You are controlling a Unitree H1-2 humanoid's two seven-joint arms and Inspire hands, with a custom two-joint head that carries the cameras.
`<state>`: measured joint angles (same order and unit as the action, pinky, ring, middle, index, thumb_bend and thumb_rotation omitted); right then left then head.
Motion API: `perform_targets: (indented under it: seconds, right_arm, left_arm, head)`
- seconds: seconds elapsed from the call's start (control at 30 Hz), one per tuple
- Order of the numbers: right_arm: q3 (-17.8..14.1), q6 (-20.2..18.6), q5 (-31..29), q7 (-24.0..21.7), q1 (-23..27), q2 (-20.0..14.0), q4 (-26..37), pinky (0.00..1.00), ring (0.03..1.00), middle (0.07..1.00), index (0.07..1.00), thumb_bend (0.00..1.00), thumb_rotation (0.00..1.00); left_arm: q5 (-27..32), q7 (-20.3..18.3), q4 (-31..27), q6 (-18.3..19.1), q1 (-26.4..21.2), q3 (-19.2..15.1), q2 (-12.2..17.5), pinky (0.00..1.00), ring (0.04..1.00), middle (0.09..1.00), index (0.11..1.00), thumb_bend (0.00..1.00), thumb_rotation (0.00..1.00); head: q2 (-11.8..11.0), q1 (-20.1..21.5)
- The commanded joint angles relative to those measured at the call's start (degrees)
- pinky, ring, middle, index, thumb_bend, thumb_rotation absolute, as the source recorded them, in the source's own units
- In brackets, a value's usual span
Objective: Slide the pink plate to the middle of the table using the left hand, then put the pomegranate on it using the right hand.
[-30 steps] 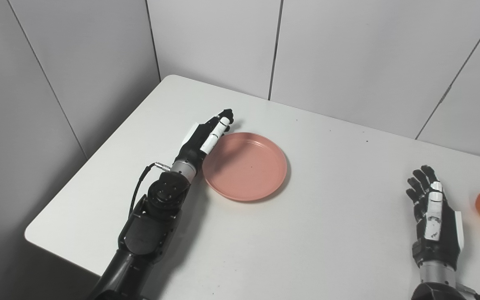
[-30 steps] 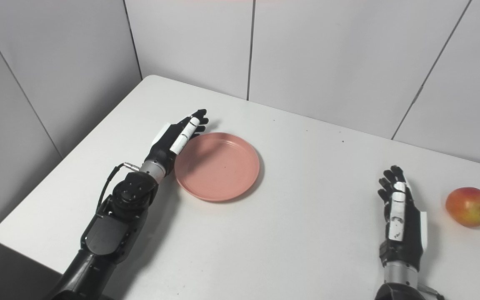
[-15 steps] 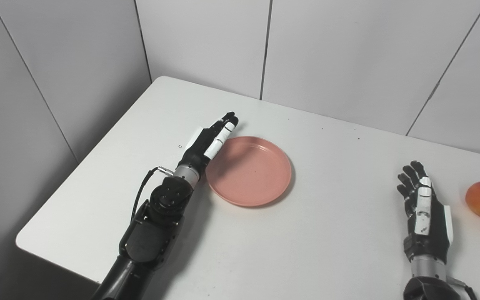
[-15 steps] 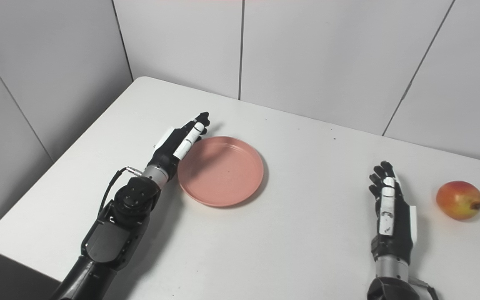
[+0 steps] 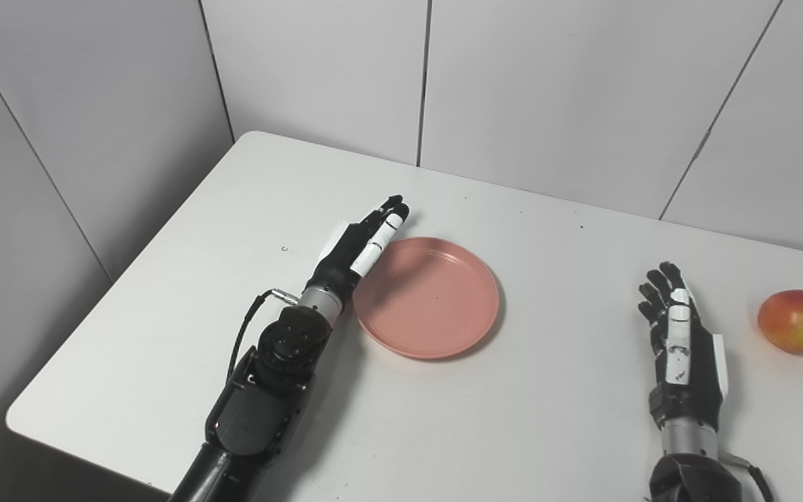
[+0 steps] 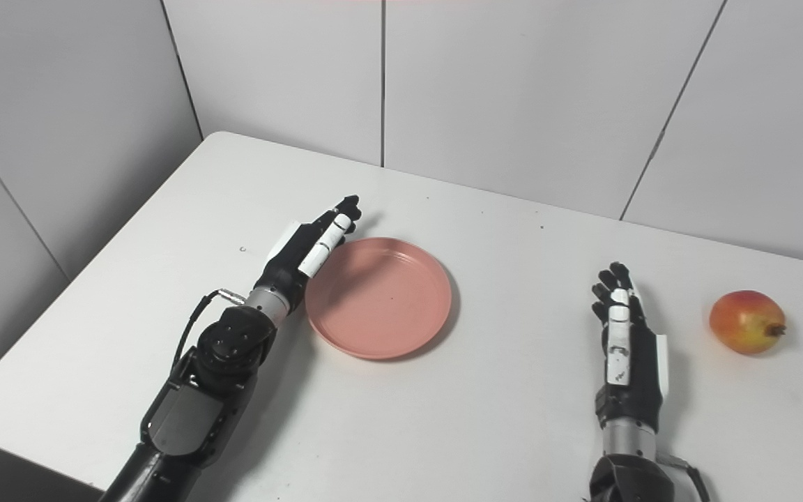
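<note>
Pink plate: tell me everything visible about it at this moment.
The pink plate is round and shallow with a low raised rim, matte, plastic-looking, empty apart from a tiny dark speck. It lies flat on the white table, left of the middle. The left hand, fingers straight, lies along its left rim, seemingly touching. The pomegranate sits far to its right.

The pink plate [image 5: 436,307] looks like smooth matt plastic with a faint sheen along its rim; the white table [image 5: 513,418] is smooth and matt, flecked with small dark specks; the pomegranate [image 5: 795,321] has smooth, slightly glossy skin; both hands, left hand [image 5: 360,244] and right hand [image 5: 684,348], show black and white hard plastic shells, with bare metal cuffs at the wrists.
</note>
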<state>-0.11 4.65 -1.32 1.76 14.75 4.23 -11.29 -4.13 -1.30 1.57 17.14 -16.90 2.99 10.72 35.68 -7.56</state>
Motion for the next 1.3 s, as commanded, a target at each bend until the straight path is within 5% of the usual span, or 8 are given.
perform_targets:
  seconds: [0.0, 0.77, 1.27]
  right_arm:
    - [0.5, -0.5, 0.4, 0.4, -1.0, 0.9, 0.1, 0.91, 0.901, 0.901, 0.901, 0.55, 0.95]
    - [2.2, 0.6, 3.7, 2.6, -0.2, 3.7, -1.6, 0.9, 0.888, 0.885, 0.876, 0.52, 0.94]
    - [2.2, 0.7, 3.5, 2.6, -0.1, 3.5, -1.8, 0.89, 0.886, 0.87, 0.863, 0.53, 0.95]
  left_arm:
    - [-0.3, -1.6, -1.2, -0.1, -1.6, 1.1, -0.8, 0.94, 0.928, 0.93, 0.922, 0.61, 1.0]
    - [0.8, -4.2, -1.8, -2.6, -0.7, 2.4, -0.6, 0.92, 0.929, 0.942, 0.941, 0.59, 1.0]
    - [0.1, -4.3, -2.5, -2.8, -0.2, 3.0, -3.1, 0.93, 0.938, 0.949, 0.947, 0.6, 1.0]
  head:
    - [0.1, 1.0]
    - [0.3, 15.0]
    - [0.5, 15.4]
